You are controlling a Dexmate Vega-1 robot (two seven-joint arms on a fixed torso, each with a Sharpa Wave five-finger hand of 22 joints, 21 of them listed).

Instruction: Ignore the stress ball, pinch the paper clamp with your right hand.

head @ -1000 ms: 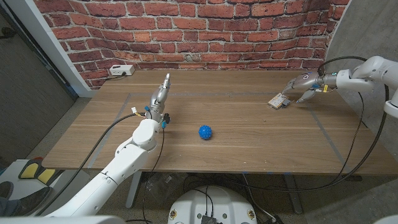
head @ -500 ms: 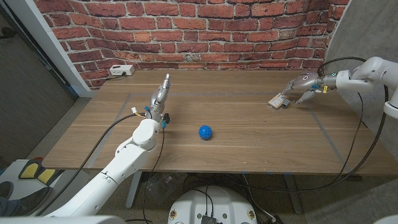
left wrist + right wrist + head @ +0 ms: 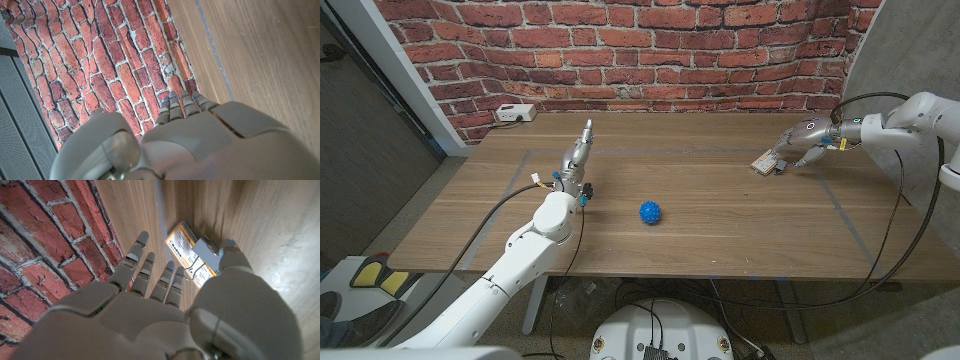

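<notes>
The paper clamp (image 3: 206, 250) sits clipped on a small orange-and-white card (image 3: 184, 250) at the far right of the wooden table (image 3: 720, 230). Black print runs along the card's orange band in the right wrist view; it seems to begin with a "K", but the rest is too small to read. In the head view the card (image 3: 765, 163) lies flat, a little way in from the table's right edge and near the brick wall (image 3: 620, 50) behind.

The blue stress ball (image 3: 651, 212) rests alone near the middle of the table, well apart from the card and from both hands. Bare wood lies all around it, and a broad open stretch runs between the ball and the clamp. A white power strip (image 3: 513, 113) lies at the far left corner against the wall.

The right hand (image 3: 800, 140) reaches in from the right, just beside the card. In the right wrist view the right hand (image 3: 165, 305) has its fingers (image 3: 145, 270) spread and extended over the wood beside the card, while the thumb tip is just short of the clamp's grey body. The fingers do not close on it, so nothing is held.

The left hand (image 3: 578, 155) hovers over the left half of the table, fingers pointing towards the far wall. In the left wrist view the left hand (image 3: 190, 135) shows its fingers straight and close together, with nothing in them.
</notes>
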